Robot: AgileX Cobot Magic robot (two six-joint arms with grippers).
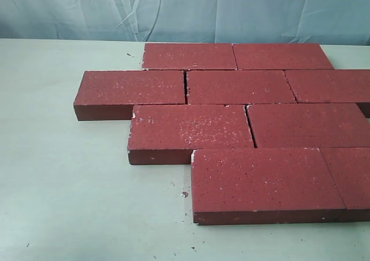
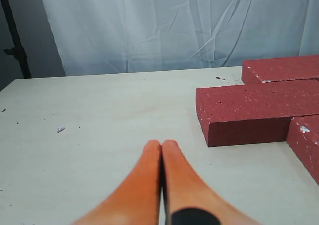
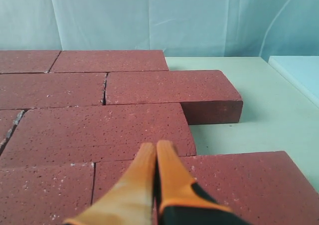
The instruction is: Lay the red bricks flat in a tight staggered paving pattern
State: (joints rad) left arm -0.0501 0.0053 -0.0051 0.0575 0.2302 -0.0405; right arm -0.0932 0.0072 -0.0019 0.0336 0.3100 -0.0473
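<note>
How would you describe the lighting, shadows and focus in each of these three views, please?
Exterior view: soft, even light, only faint shadows beside the red bricks, no glare. Left wrist view: warmer cast on the table; the left gripper is blurred up close. Right wrist view: cooler cast; the right gripper likewise soft.

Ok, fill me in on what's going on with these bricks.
Nothing is being handled at this moment. The red bricks lie flat on the table in four staggered rows, mostly snug, with a couple of narrow gaps between neighbours. The left gripper is shut and empty over bare table beside the bricks. The right gripper is also shut and empty, above the brick surface. The paving looks essentially laid.
</note>
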